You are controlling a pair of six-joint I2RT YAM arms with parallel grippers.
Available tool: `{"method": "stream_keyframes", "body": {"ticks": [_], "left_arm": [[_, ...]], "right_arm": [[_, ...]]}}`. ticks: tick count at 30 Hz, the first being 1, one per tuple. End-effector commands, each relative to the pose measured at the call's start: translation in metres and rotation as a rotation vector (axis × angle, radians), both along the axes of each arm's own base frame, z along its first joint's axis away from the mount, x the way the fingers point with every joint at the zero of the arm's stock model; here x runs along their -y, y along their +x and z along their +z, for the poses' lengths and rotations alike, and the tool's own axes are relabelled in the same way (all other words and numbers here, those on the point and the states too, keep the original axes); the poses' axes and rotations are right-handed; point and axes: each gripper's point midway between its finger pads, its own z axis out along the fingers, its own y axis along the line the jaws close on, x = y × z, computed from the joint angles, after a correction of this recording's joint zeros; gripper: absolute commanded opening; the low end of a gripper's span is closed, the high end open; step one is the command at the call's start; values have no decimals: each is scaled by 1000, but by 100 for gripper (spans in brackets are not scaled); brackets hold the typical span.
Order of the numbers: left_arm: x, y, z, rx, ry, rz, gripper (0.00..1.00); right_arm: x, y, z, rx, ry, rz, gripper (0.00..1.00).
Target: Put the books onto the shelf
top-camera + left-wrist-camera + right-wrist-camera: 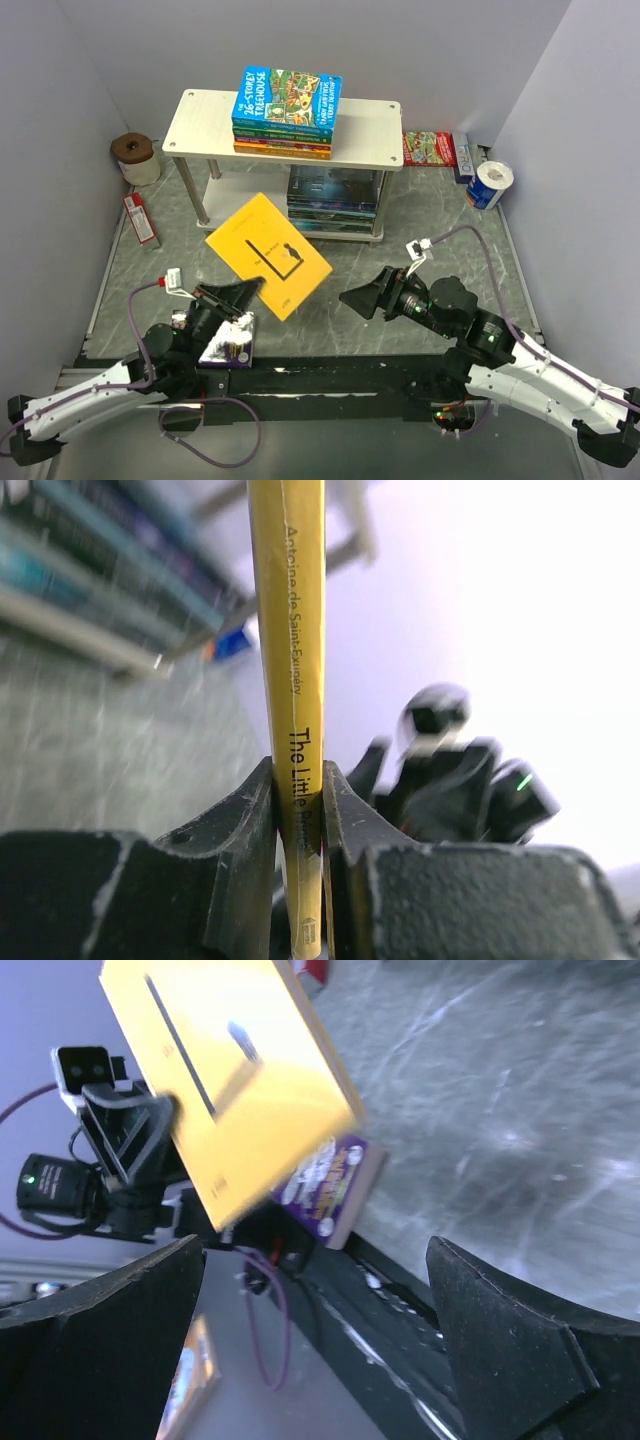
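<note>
A plain yellow book (268,255) is lifted off the table and tilted, with my left gripper (238,297) shut on its near-left edge. In the left wrist view its spine (290,670) stands upright, pinched between the two black jaws of that gripper (298,785). A purple book (228,346) lies flat on the table under the left wrist, also seen as the purple book (335,1188) in the right wrist view. My right gripper (353,298) stands open and empty just right of the yellow book. The shelf (370,128) carries a stack topped by a blue Treehouse book (287,97). Dark books (333,200) lie on its lower board.
A brown-topped roll (135,156) and a small red-and-white carton (141,220) sit at the left wall. A red-green packet (428,148) and a blue-white roll (489,184) are at the back right. Grey walls close in three sides.
</note>
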Motion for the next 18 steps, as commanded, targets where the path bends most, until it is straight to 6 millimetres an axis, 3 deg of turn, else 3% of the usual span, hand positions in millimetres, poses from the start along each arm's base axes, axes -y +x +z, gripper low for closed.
{"method": "stream_keyframes", "body": {"ticks": [1, 2, 3, 5, 10, 13, 18], "left_arm": [[-45, 7, 91, 110, -333, 153, 1], [-41, 11, 89, 105, -322, 161, 1], [-41, 12, 91, 107, -328, 168, 1], [-35, 13, 100, 126, -334, 164, 1], [-17, 14, 108, 141, -319, 125, 1], [-11, 14, 109, 139, -322, 105, 1], [-10, 11, 108, 122, -386, 72, 1]], "right_arm": [[-19, -1, 26, -5, 236, 24, 100], [-23, -4, 23, -18, 244, 46, 99], [-27, -2, 37, 15, 304, 55, 99], [-32, 1, 36, 10, 314, 59, 100], [-42, 9, 63, 80, 388, 93, 100], [-48, 18, 64, 78, 393, 108, 100], [-56, 33, 48, 36, 382, 119, 100]]}}
